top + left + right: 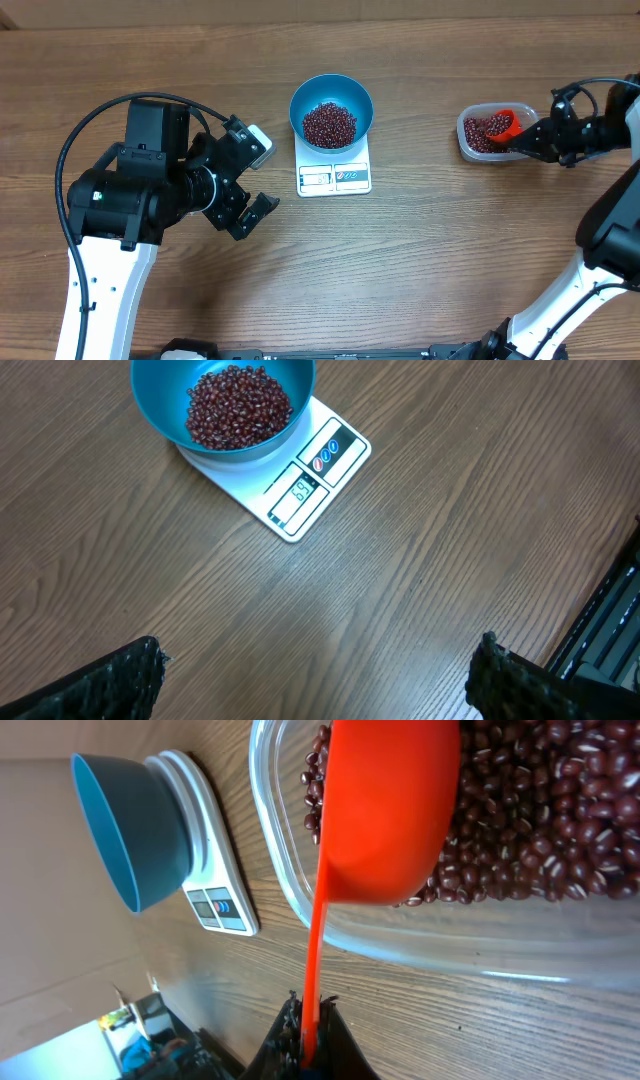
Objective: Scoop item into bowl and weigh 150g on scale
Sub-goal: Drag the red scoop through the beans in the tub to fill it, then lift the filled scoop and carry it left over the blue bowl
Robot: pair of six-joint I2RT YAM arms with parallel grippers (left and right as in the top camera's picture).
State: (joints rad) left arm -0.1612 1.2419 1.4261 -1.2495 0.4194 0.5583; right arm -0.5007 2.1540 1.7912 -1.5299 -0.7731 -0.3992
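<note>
Wooden table [450, 260] holds clear tub [466, 148] of beans [482, 130]; right jaws clamp its red scoop [505, 122], left jaws gape.

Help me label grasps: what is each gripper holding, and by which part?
The right gripper holds the red scoop by the end of its thin handle. The left gripper is open and holds nothing.

You had a brown wood-grain table [450, 250] beneath it all. Directly on it sat the flat white scale [334, 177], about mid-width and toward the far edge, its display strip along the near side. Well apart to its right, the clear plastic tub [465, 140] also rested on the wood.
</note>
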